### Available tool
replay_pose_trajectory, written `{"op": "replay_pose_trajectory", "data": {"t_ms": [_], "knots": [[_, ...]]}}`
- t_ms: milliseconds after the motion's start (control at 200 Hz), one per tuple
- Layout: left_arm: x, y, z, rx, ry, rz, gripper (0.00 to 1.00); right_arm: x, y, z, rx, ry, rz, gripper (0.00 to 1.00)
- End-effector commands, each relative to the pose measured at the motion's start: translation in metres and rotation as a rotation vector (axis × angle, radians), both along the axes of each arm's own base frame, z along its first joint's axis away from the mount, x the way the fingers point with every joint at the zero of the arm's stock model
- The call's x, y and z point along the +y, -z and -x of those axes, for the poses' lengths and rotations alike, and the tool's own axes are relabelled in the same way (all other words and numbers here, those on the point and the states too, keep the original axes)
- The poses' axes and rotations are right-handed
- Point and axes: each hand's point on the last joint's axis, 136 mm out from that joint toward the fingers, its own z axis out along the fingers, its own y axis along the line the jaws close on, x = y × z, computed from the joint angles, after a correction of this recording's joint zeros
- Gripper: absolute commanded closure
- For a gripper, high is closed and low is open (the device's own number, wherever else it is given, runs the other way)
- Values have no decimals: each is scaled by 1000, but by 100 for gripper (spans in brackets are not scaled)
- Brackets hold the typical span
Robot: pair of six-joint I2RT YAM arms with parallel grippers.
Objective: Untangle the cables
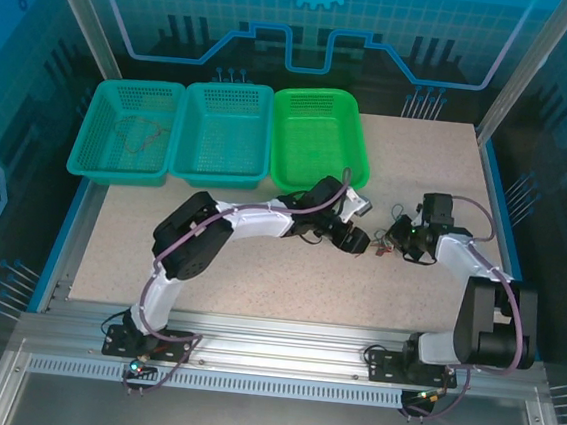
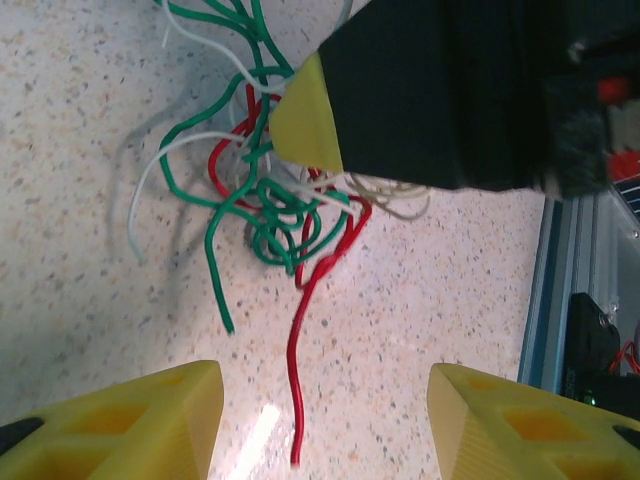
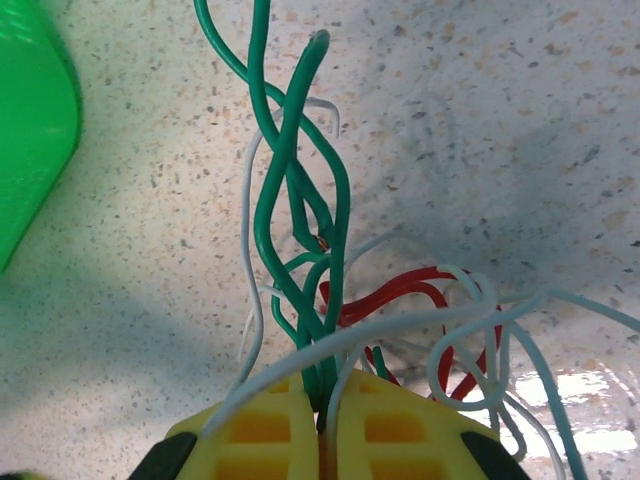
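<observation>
We look down on a speckled table (image 1: 257,280). Right of centre lie the cables (image 2: 275,235) — a knot of green, red and white wires. Our right gripper (image 3: 322,405) is pinched shut on green strands (image 3: 335,250); our left gripper (image 2: 320,385) hangs open, empty. We judge it should take one loose end — the red wire (image 2: 292,380) — and draw away slowly. We read no writing.

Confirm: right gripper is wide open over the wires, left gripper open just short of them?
No: the right gripper is shut, pinching green wires, as the right wrist view shows. The left gripper is open just short of them.
</observation>
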Motion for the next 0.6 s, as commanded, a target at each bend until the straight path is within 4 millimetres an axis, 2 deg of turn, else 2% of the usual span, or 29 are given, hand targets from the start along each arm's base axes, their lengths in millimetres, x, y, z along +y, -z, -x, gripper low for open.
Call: {"op": "replay_pose_trajectory", "data": {"t_ms": [0,80,235,405,505,595], "knots": [[-13,-1,-4,-5,31,45,44,12,-14,2,-20,-31,-25,100],[-19,0,-5,3,44,69,47,14,-17,2,-23,-34,-25,100],[-20,24,-9,33,39,5,53,14,-17,0,-20,-27,-26,100],[-24,22,3,65,96,56,66,13,-14,-2,-9,-20,-25,100],[-23,21,9,73,118,78,67,10,-14,-3,-9,-7,-15,100],[-22,21,14,83,130,91,78,11,-14,-5,-9,-5,-20,100]]}}
